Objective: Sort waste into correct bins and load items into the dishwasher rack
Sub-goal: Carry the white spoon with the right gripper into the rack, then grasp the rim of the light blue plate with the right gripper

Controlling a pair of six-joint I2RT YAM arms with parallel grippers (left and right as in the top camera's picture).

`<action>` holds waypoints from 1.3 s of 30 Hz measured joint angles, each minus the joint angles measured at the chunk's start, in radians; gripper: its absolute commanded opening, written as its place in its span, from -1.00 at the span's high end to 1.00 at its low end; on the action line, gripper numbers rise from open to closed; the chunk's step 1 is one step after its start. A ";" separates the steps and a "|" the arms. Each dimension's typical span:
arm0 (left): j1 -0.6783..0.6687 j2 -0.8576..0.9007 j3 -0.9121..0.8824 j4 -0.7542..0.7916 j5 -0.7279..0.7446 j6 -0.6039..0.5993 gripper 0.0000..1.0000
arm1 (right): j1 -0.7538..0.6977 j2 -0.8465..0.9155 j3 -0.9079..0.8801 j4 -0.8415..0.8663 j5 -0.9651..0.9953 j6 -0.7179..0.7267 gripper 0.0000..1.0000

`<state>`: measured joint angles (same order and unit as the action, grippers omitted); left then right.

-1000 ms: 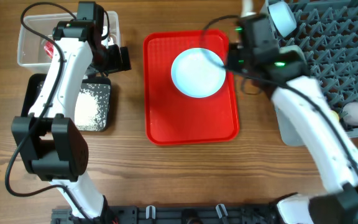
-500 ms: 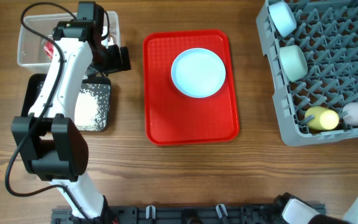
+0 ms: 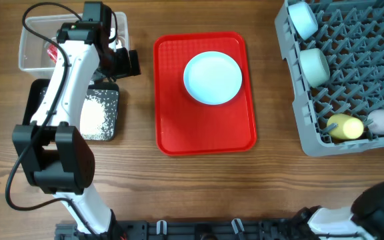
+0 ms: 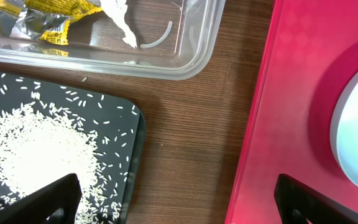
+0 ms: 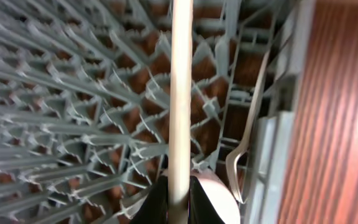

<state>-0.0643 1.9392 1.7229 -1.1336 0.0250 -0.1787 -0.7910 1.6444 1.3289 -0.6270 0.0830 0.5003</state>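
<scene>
Even, bright light, soft shadows; right wrist view blurred.

The plate (image 3: pixel 212 78) was pale blue on a red tray (image 3: pixel 205 130), over a brown wood-grain table (image 3: pixel 199 187). White grains (image 3: pixel 93 117) speckled the black tray (image 3: pixel 111 99), a yellow wrapper (image 4: pixel 48 15) lay in the clear tub (image 3: pixel 32 60), and the grey lattice rack (image 3: pixel 372 67) held a yellow cup (image 3: pixel 347 127).

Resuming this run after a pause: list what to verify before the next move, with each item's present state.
1. Plate in the rack: not ok, it lies on the red tray.
2. Left gripper open and empty: ok.
3. Right gripper clamped on the white cutlery handle: ok, over the rack.
4. Held piece fork or spoon: cannot tell, ends out of view.
5. Rice in the black tray: ok.
</scene>
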 measured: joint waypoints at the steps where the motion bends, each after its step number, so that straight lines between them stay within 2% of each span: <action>1: 0.000 0.000 0.000 0.000 0.000 0.000 -1.00 | -0.002 0.024 0.000 0.000 -0.011 -0.002 0.92; 10: 0.000 0.000 0.000 0.000 0.000 0.000 -1.00 | -0.097 0.056 -0.001 -0.040 -0.061 0.006 0.91; 17: 0.000 0.000 0.000 0.000 0.000 0.000 -1.00 | -0.108 0.056 -0.001 -0.037 -0.061 0.006 0.89; 18: 0.000 0.000 0.000 0.000 0.000 0.000 -1.00 | -0.108 0.056 -0.001 -0.037 -0.061 0.006 0.81; 20: 0.000 0.000 0.000 0.000 0.000 0.000 -1.00 | -0.108 0.056 -0.001 -0.035 -0.061 0.003 0.32; 22: 0.000 0.000 0.000 0.000 0.000 0.000 -1.00 | -0.108 0.056 -0.001 -0.027 -0.063 -0.003 0.07; 27: 0.000 0.000 0.000 0.000 0.000 0.000 -1.00 | -0.108 0.056 -0.001 -0.018 -0.064 -0.009 -0.02; 30: 0.000 0.000 0.000 0.000 0.000 0.000 -1.00 | -0.108 0.056 -0.001 -0.013 -0.088 -0.031 -0.24; 33: 0.000 0.000 0.000 0.000 0.000 0.000 -1.00 | -0.090 0.056 -0.001 0.006 -0.195 -0.108 -0.57; 37: 0.000 0.000 0.000 0.000 0.000 0.000 -1.00 | 0.033 0.025 -0.001 -0.001 -0.320 -0.191 -0.66; 39: 0.000 0.000 0.000 0.000 0.000 0.000 -1.00 | 0.141 -0.047 -0.001 -0.004 -0.342 -0.222 -0.70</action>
<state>-0.0643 1.9392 1.7229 -1.1336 0.0250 -0.1787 -0.6498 1.5974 1.3281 -0.6308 -0.2592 0.2779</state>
